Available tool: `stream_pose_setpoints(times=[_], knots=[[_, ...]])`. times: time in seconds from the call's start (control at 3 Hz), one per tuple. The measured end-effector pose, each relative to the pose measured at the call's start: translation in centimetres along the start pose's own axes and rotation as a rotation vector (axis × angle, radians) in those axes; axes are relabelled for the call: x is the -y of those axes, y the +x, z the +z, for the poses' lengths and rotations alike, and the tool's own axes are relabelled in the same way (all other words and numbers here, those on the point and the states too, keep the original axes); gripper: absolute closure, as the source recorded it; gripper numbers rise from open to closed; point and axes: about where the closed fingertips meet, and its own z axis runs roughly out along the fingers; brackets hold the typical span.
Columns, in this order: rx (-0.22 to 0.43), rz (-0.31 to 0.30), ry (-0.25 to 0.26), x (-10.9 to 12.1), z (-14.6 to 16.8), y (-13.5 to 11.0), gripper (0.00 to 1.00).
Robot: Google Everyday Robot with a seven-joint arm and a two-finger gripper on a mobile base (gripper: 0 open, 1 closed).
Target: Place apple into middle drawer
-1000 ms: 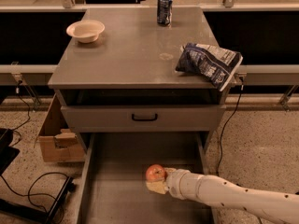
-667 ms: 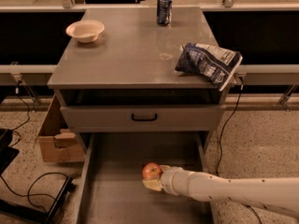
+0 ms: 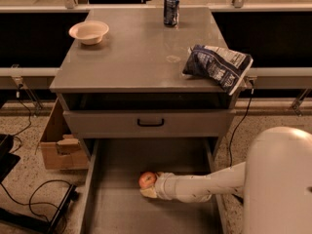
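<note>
Camera view: my gripper [image 3: 148,186] is low down in front of the cabinet [image 3: 136,57], inside the middle drawer [image 3: 122,213], which is pulled out from under the cabinet toward me. My arm [image 3: 204,184] reaches in over the drawer's right wall, from my pale body [image 3: 280,179] at the cabinet's front right. The gripper is closed on the apple [image 3: 147,179]: it sits at the tip, with one pale finger [image 3: 147,193] showing under it. The apple is over the drawer's floor, about midway between the side walls and nearer the cabinet than me; I cannot tell whether it touches the bottom.

Above the drawer, the cabinet's upper drawer front [image 3: 97,123] with its black handle [image 3: 150,123] is shut. On the cabinet's top stand a bowl [image 3: 88,31] at the back left, a can [image 3: 171,9] at the back edge, and a chip bag [image 3: 218,66] overhanging the right edge. A cardboard box [image 3: 58,145] sits on the floor left of the cabinet, with cables [image 3: 29,199] in front of it.
</note>
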Motion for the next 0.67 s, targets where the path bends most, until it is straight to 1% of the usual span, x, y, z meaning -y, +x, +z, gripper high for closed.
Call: stream_pose_setpoints(times=[0.33, 0.67], knots=[[-0.001, -0.012, -0.013, -0.63, 0.43, -0.45, 0.82], [-0.001, -0.012, -0.015, -0.70, 0.50, -0.46, 0.59]])
